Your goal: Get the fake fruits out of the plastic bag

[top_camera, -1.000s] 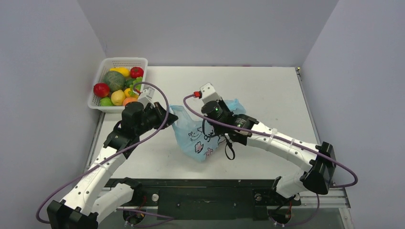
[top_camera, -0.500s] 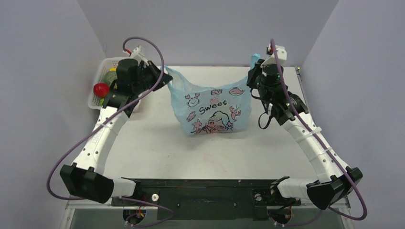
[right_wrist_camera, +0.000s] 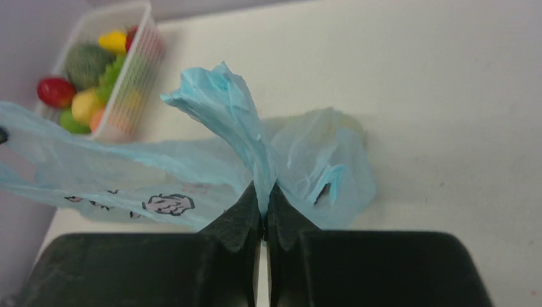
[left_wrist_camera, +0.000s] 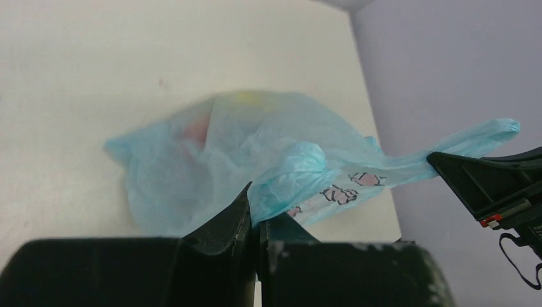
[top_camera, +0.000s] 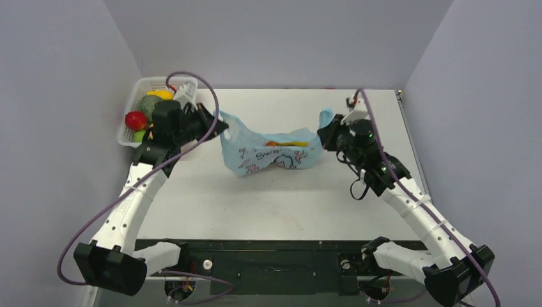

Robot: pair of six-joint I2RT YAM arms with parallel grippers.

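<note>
The left claw is pressed shut on one loop of the plastic bag, and the right claw pinches the opposite loop. From overhead the bag hangs stretched between them, its long axis running left to right across the table. Its belly sits low, though I cannot tell whether it touches. An orange-yellow strip, likely one of the fake fruits, shows at the sagging mouth about midway between the claws, so neither arm is clearly nearer. Reaching in would mean one claw letting go first, I'd judge. From the left wrist, the fingers are closed on a gathered fold of blue film, and the bag's body lies ahead with blurred yellow and reddish shapes showing through. From the right wrist, the jaws nip a twisted handle, with the white basket of other fruit beyond. Half a second ago both arms held the bag higher, upright and taut, its print facing the camera. Now it is lowered and slacker.
</note>
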